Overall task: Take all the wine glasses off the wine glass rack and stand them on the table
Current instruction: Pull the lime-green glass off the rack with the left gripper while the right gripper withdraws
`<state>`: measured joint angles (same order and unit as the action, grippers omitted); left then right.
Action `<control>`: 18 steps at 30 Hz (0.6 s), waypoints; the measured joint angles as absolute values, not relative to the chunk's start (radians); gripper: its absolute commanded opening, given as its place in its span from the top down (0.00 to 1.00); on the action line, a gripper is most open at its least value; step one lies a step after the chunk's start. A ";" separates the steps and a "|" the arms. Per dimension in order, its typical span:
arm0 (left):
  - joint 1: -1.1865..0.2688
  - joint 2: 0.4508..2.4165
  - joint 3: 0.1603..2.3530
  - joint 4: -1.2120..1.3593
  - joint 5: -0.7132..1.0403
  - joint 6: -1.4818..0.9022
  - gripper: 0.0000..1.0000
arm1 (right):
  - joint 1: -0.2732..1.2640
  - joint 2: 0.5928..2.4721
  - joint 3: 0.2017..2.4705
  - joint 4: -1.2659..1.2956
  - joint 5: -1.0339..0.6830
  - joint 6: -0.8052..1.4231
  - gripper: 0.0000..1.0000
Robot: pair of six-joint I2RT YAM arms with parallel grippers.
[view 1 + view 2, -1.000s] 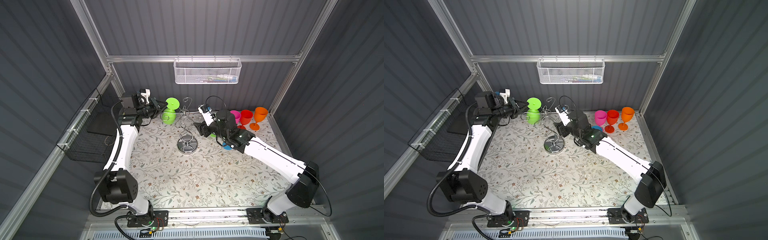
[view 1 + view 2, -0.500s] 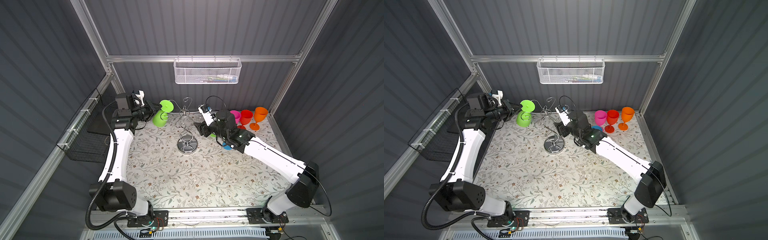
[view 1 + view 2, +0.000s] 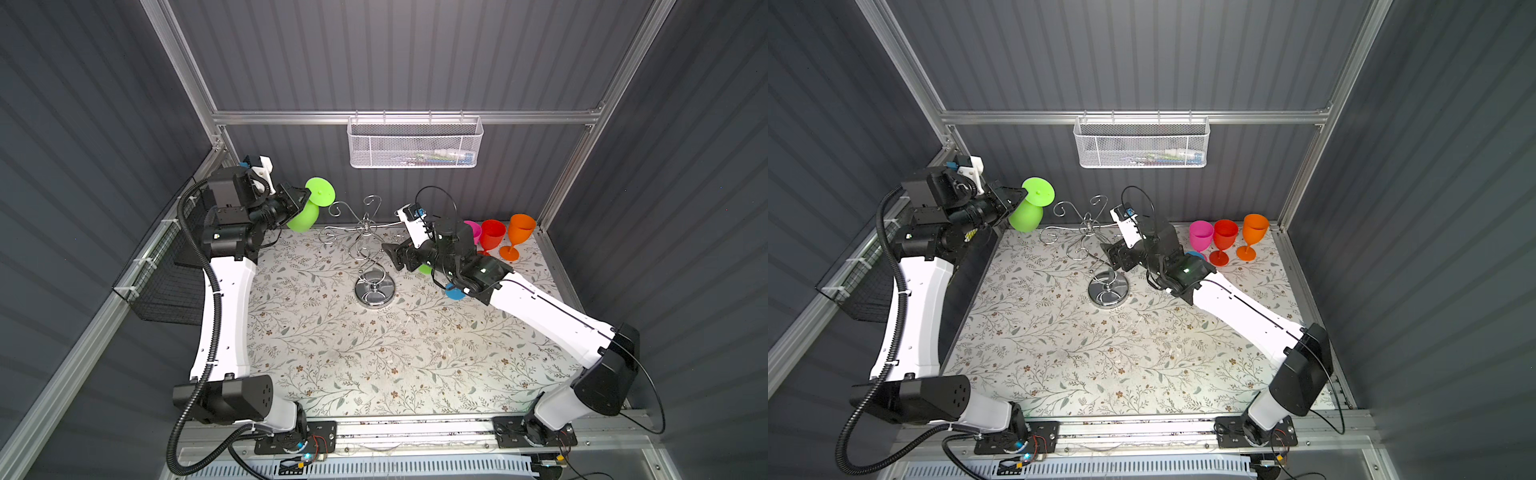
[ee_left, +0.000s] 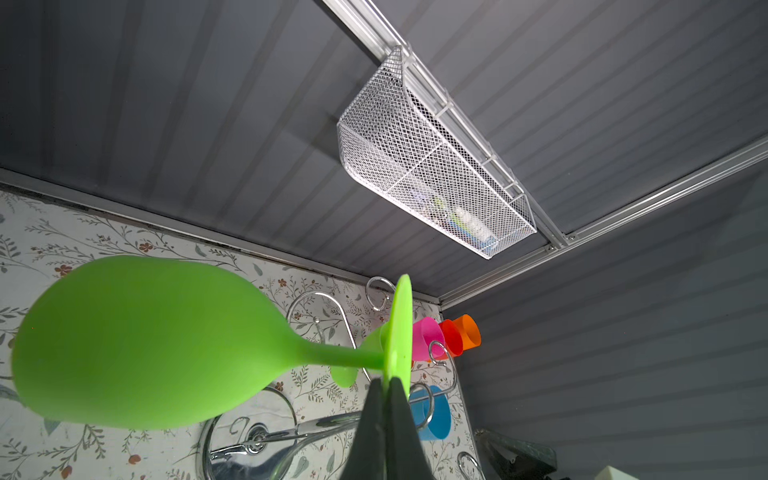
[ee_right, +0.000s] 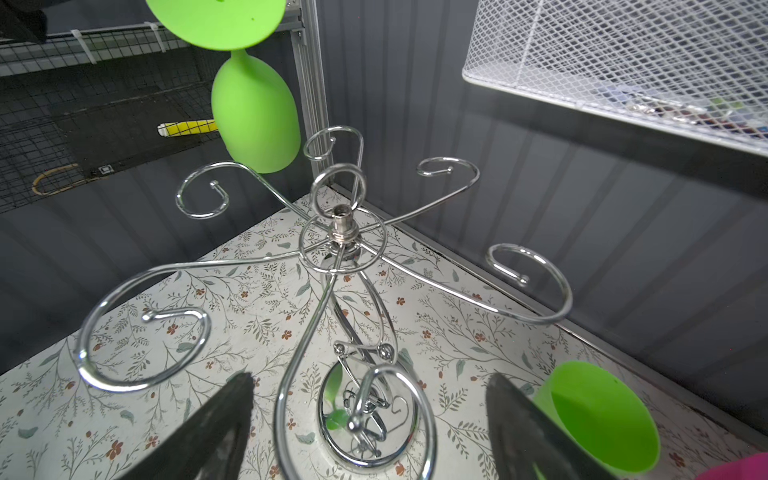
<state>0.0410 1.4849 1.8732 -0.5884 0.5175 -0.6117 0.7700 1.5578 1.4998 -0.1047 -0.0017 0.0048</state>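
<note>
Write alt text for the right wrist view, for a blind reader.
The chrome wine glass rack fills the frame, all six curled arms empty, its nearest curl between the right gripper's open jaws. Beyond it a green wine glass hangs foot up, clear of the rack.

We are seeing a mesh basket point(image 3: 415, 143) hanging on the back rail point(image 3: 291, 117), small items lying inside, and a wire basket point(image 3: 166, 291) hanging at the left. A pink glass point(image 3: 1200, 236), a red glass point(image 3: 1225, 235) and an orange glass point(image 3: 1255, 227) are standing upright in a row at the worktop's point(image 3: 1100, 365) back right corner.
</note>
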 measured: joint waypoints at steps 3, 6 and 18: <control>0.041 1.483 1.875 -0.576 0.538 -0.610 1.00 | 0.770 1.520 1.500 -0.105 -0.017 0.020 0.09; 0.041 1.473 1.875 -0.549 0.569 -0.610 1.00 | 0.770 1.457 1.497 -0.103 -0.020 0.031 0.09; -0.035 1.387 1.879 -0.318 0.732 -0.631 1.00 | 0.693 1.212 1.376 -0.129 0.038 0.109 0.08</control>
